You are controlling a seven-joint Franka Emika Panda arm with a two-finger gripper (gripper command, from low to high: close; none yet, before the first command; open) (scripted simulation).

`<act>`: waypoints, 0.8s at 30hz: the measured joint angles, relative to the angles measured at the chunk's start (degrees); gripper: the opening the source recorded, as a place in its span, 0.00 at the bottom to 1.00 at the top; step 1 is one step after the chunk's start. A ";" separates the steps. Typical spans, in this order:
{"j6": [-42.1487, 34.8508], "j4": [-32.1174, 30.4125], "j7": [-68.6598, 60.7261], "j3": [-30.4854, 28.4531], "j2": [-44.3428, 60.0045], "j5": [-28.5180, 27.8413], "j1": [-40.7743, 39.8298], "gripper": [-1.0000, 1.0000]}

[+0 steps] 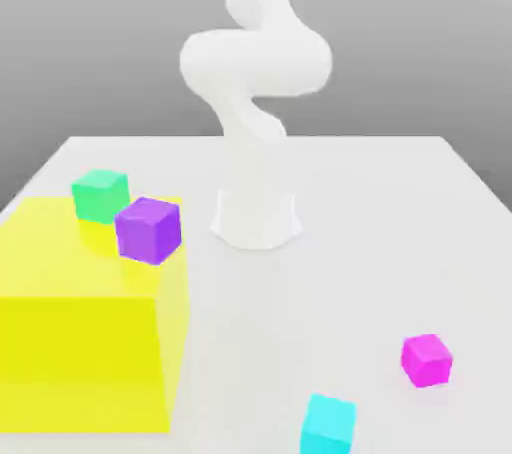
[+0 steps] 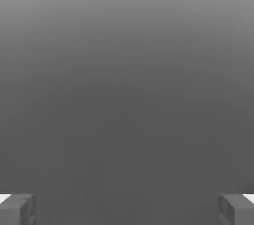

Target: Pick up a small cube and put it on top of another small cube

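The small magenta-pink cube [image 1: 427, 359] sits on the white table toward the exterior view's right, near the front. A cyan cube [image 1: 328, 424] lies a little nearer the front, to its left. In the hand view my gripper [image 2: 127, 209] is open, its grey fingertips [image 2: 17, 210] far apart with nothing between them, facing a plain grey background. The white arm [image 1: 255, 62] rises from its base at the table's middle and bends upward, well away from the cubes.
A big yellow block [image 1: 80, 342] fills the front of the exterior view's left. A violet-purple cube [image 1: 148, 230] and a green cube [image 1: 100, 194] rest on its top. The arm's base [image 1: 256, 220] stands mid-table.
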 joint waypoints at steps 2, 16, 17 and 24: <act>2.17 -1.41 0.40 0.85 4.42 1.43 1.51 0.50; 16.69 -10.78 8.15 10.74 33.49 3.79 9.38 0.50; 17.77 -11.47 9.33 11.50 35.59 3.04 10.04 0.50; 25.32 -15.70 20.94 10.61 50.37 -6.93 17.12 0.50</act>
